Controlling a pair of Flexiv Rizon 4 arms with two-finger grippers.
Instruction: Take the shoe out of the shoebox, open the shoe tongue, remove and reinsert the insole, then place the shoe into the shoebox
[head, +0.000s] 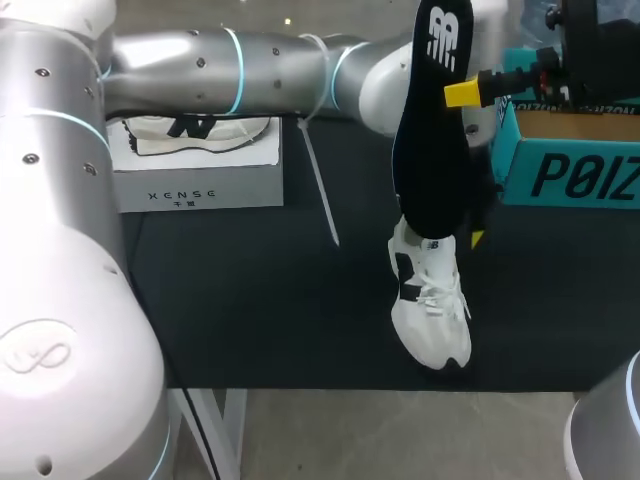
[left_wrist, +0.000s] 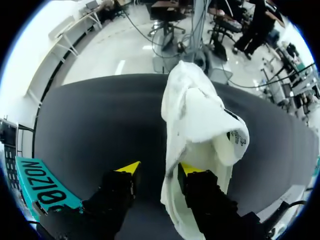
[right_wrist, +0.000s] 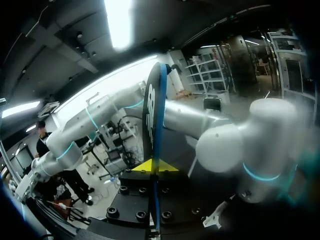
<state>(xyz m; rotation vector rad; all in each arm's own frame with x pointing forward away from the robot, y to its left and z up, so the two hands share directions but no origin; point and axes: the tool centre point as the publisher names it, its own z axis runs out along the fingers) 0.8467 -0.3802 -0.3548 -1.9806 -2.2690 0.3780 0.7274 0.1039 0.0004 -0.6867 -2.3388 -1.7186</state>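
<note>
A white shoe (head: 430, 300) with black side patches lies on the black table mat, toe toward the front edge. My left gripper (head: 472, 232) sits at its heel, largely hidden behind the insole. In the left wrist view the left gripper (left_wrist: 160, 169) is open: one finger (left_wrist: 192, 170) rests against the shoe's (left_wrist: 200, 125) heel collar, the other (left_wrist: 127, 169) stands apart from it. High over the shoe, my right gripper (head: 458, 93) is shut on the black insole (head: 432, 110), held upright. The right wrist view shows that gripper (right_wrist: 155, 166) pinching the insole (right_wrist: 154, 115) edge-on.
The teal shoebox (head: 570, 170) stands at the back right, also seen beside my left gripper (left_wrist: 40, 187). A grey box (head: 200, 185) at the back left carries a second white shoe (head: 195, 130). A white strap (head: 320, 190) hangs from my left arm.
</note>
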